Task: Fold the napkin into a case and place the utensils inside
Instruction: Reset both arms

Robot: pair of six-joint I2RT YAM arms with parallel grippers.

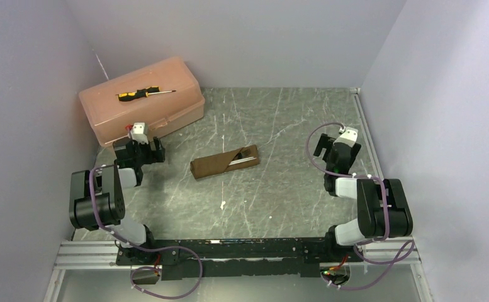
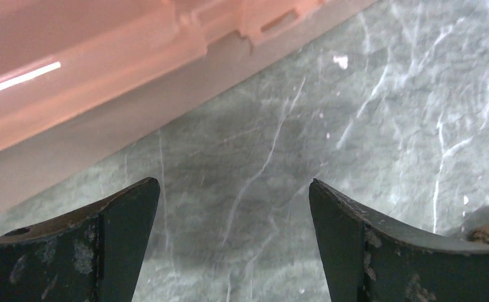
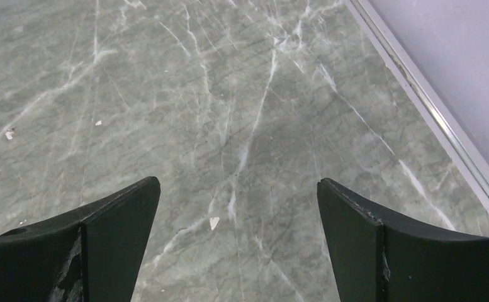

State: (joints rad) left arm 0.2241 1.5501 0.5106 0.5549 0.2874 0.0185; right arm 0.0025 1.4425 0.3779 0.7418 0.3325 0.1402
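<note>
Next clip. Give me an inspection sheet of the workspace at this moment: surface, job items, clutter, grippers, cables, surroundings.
Surface: grey marbled table, a few small white specks.
Job's things: brown napkin folded into a narrow case at mid-table; silvery utensils tucked in, ends poking out its right end.
Clutter: pink box, closed, far left; yellow-and-black screwdriver on its lid.
Grippers: left gripper open, empty, near the box; right gripper open, empty, over bare table.
Cables: purple cables looped along both arms and the base rail.
Surroundings: plain pale walls on three sides.
</note>
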